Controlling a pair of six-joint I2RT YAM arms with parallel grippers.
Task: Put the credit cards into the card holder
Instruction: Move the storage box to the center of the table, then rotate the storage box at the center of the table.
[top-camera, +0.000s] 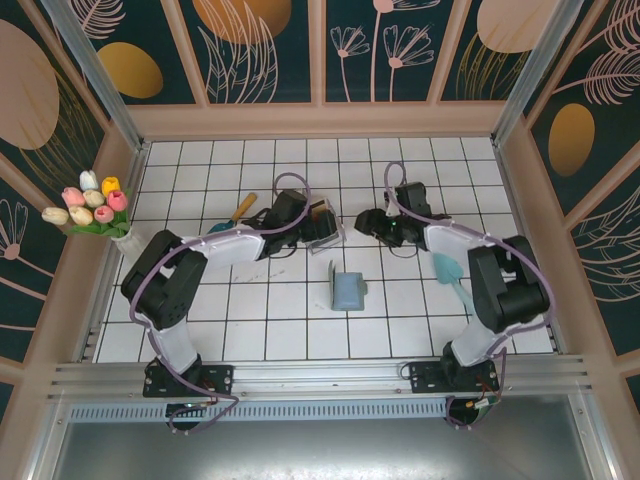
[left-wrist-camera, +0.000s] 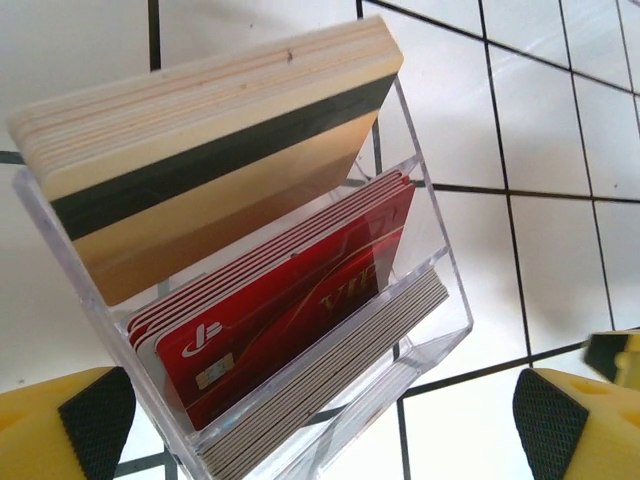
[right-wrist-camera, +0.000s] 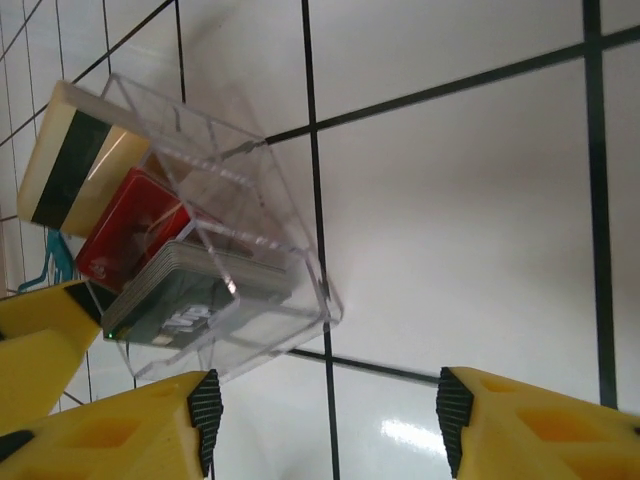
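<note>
**At the clear tray: both grippers open, no card taken yet**

Toward the back of the tabletop (top-camera: 250, 320), the credit cards (left-wrist-camera: 290, 300) sit on edge in a clear tray (left-wrist-camera: 440, 310) with three slots. The tan cards (left-wrist-camera: 220, 160) have a dark stripe, the red cards (left-wrist-camera: 300, 280) fill the middle slot, and the grey cards (left-wrist-camera: 340, 385) are at the front. The card holder (top-camera: 348, 290) lies close to them, nearer to me, and looks partly unfolded.

I see my left gripper (left-wrist-camera: 320, 425) spread wide, with the tray straight ahead of its pads and nothing between them. My right gripper (right-wrist-camera: 330, 415) is also open, with bare tile between its fingers and the tray just beside one of them.

I judge the cards to be light, stiff and slick. They are packed tightly face to face, so a pinch may lift several at once or slide off glossy plastic. The best hold looks like the exposed top edge that rises above the tray wall, taken across the thickness of a single outer card, with one pad on each face.

The tray itself seems light and smooth-bottomed. A sideways nudge would probably skate or tip it, so one gripper may need to steady it.

The card holder looks soft and floppy. I expect it to shift when a card is pushed into a pocket, so it probably needs pinning down near the fold.
</note>
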